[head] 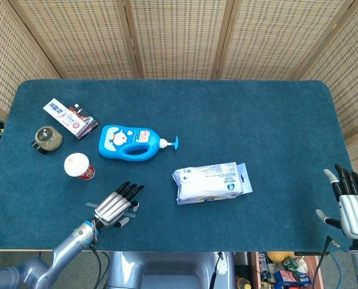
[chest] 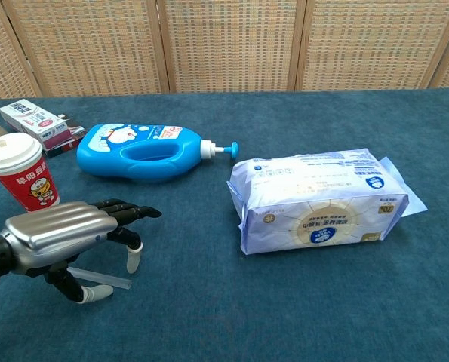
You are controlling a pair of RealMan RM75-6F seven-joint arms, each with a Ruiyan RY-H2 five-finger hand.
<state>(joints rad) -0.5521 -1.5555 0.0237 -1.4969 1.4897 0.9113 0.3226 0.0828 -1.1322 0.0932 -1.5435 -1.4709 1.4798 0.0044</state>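
Note:
My left hand (head: 115,205) (chest: 62,234) hovers low near the table's front edge, fingers spread and pointing toward the middle, holding nothing. Under it lies a thin clear straw-like stick (chest: 99,278) on the blue cloth. A red paper cup with a white lid (head: 79,167) (chest: 20,179) stands just behind the hand. A blue pump bottle (head: 132,143) (chest: 145,149) lies on its side further back. A white wipes pack (head: 211,182) (chest: 322,201) lies in the middle. My right hand (head: 351,206) stands open at the front right corner, off the table edge.
At the far left lie a white toothpaste box (head: 64,117) (chest: 34,120) on a dark packet (head: 87,119) and a small round glass jar. Woven screens (head: 179,36) close off the back. The blue table cloth (head: 269,126) stretches wide to the right.

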